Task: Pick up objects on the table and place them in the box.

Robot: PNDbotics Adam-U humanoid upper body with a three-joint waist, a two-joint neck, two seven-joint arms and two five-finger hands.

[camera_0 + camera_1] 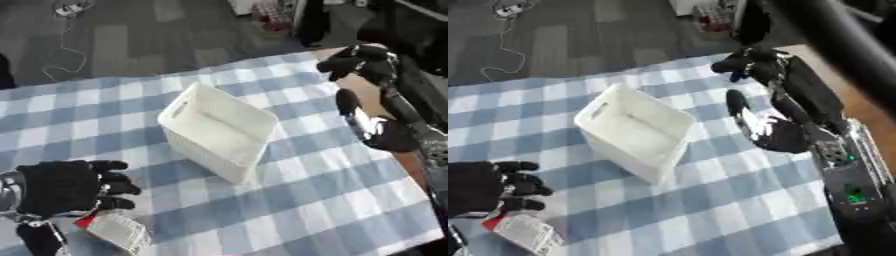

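A white plastic box (181, 111) stands empty and askew in the middle of the blue and white checked tablecloth (306, 200). A flat white packet with a red corner (118, 233) lies near the front left corner. My left hand (61, 189) hovers just above and behind the packet, fingers pointing right and relaxed, with nothing in them. Right of the box, my right hand (785, 132) is raised with its fingers pointing left. Its thumb (739, 111) stands apart and its fingertips (750, 61) bend forward. It holds nothing.
The table's right edge (411, 167) runs under my right arm (846, 187). Grey floor lies beyond the far edge, with a white cable (66, 47) at the upper left and reddish clutter (271, 12) at the top.
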